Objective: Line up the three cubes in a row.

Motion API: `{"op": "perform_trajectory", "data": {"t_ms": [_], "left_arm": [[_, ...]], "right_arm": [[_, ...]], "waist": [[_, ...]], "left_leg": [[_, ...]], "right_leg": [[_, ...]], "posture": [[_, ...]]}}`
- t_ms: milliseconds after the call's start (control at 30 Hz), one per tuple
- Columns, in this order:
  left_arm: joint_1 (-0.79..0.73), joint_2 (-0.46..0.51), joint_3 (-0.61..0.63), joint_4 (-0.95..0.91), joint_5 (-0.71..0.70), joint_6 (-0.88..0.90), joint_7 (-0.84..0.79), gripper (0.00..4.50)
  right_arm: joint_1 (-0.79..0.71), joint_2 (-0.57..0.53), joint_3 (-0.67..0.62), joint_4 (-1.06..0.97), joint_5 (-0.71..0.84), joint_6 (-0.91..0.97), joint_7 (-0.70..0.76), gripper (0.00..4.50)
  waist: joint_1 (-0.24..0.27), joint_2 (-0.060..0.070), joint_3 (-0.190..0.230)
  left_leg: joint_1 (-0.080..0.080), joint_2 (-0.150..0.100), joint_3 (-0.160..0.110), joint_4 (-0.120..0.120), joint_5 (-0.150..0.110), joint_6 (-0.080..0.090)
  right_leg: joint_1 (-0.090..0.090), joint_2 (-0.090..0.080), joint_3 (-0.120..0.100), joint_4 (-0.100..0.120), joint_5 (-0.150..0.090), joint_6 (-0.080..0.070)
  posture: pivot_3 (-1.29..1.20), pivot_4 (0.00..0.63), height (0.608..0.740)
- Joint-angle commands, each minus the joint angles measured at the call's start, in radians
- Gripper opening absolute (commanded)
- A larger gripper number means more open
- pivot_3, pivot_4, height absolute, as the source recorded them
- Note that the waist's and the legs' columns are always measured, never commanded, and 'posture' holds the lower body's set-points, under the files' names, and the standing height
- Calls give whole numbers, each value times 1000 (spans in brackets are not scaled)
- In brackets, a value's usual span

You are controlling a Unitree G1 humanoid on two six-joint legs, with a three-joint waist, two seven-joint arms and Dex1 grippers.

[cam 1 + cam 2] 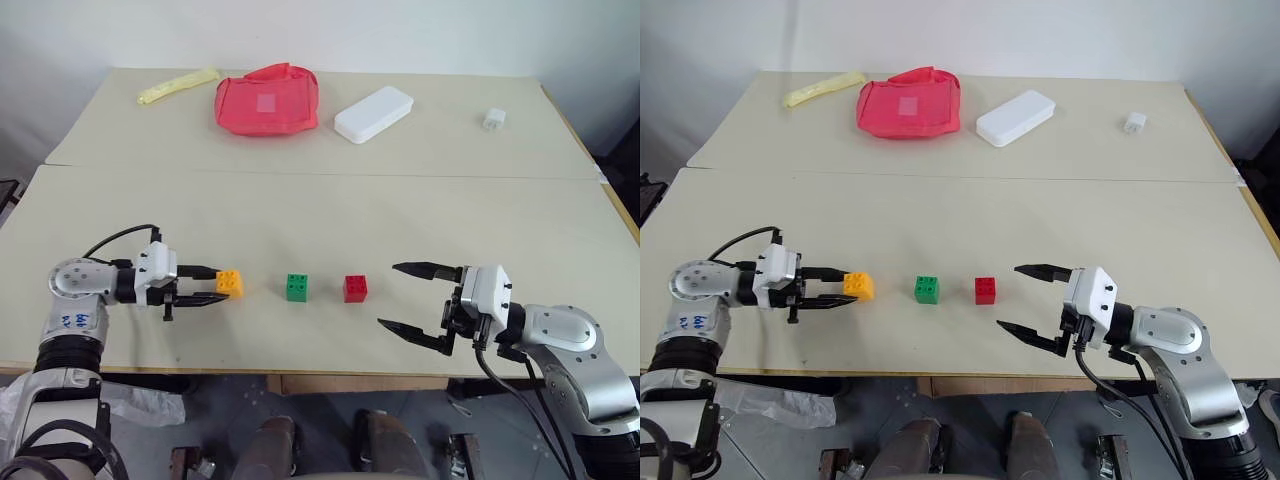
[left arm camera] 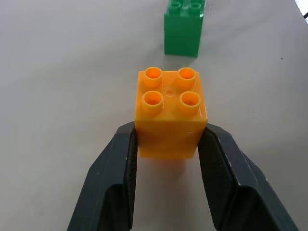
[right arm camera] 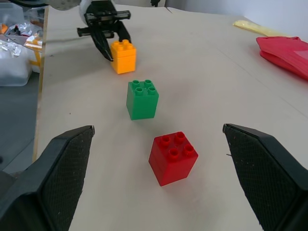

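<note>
Three cubes are in a row near the bench's (image 1: 320, 215) front edge: orange cube (image 1: 230, 284) nearest the left side, green cube (image 1: 297, 287) in the middle, red cube (image 1: 355, 288) just right of it. The left tool (image 1: 207, 284) pinches the orange cube between its black fingers (image 2: 115, 183), the cube held just above the bench. The right tool (image 1: 400, 297) hangs beside the red cube, spread wide, touching nothing. Along the back edge lie a yellow bag (image 1: 178, 85), a red pouch (image 1: 267, 100), a white case (image 1: 374, 113) and a small white block (image 1: 494, 119).
</note>
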State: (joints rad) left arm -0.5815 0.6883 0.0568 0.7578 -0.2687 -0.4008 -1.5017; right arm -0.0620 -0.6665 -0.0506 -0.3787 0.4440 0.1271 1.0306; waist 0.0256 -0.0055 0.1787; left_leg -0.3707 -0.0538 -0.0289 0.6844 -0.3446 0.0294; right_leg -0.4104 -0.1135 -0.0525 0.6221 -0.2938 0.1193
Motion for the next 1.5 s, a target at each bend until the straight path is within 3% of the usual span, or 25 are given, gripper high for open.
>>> {"op": "perform_trajectory", "data": {"t_ms": [33, 267, 600, 967, 1033, 1233, 1500], "left_arm": [[-70, -34, -28, 85, 19, -70, -65, 1460], [-117, -11, -96, 152, 14, -101, -113, 1460], [-96, 122, -269, 122, -88, -99, -113, 1460], [-132, 109, -311, 179, -61, -67, -113, 1460], [-136, 112, -308, 171, -55, -39, -113, 2201], [-100, 136, -206, 109, -96, -31, -110, 3842], [111, 224, 44, -193, -201, 156, 68, 3842]], "right_arm": [[1, -23, -32, 18, 19, -35, 38, 4500], [58, -28, -55, 11, 20, -53, 48, 4500], [99, -25, -74, 16, 13, -80, 42, 4500], [80, -28, -64, 5, 19, -61, 34, 4500], [63, -28, -56, 1, 32, -45, 38, 4500], [0, -33, -41, 21, 51, -19, 65, 4500], [-131, -73, -52, 57, 95, 26, 131, 4500]], "waist": [[0, 0, 0], [-9, 0, 0], [-8, 0, 0], [-4, 0, 0], [-4, 0, 0], [-7, 0, 0], [-26, 0, 0]], "left_leg": [[0, -1, 0, 0, 0, 0], [0, 0, 2, 0, 0, 1], [1, 1, 2, 0, 0, 1], [1, 0, 3, 0, 0, 1], [2, 1, 3, 0, 0, 1], [0, 0, 4, 0, 0, 1], [0, 3, 2, 0, 0, 1]], "right_leg": [[0, 1, -2, 0, 0, 0], [-1, 1, -4, 1, 0, 1], [-1, -1, -1, 1, 0, 0], [-1, 1, -1, 2, 0, 0], [-1, 1, -1, 2, 0, 0], [-2, 1, -1, 2, 0, 0], [-2, -3, 3, 0, 0, 0]], "posture": [[0, 150, 740], [0, 150, 740], [0, 150, 740], [0, 150, 740], [0, 150, 740], [0, 150, 740], [0, 150, 740]]}}
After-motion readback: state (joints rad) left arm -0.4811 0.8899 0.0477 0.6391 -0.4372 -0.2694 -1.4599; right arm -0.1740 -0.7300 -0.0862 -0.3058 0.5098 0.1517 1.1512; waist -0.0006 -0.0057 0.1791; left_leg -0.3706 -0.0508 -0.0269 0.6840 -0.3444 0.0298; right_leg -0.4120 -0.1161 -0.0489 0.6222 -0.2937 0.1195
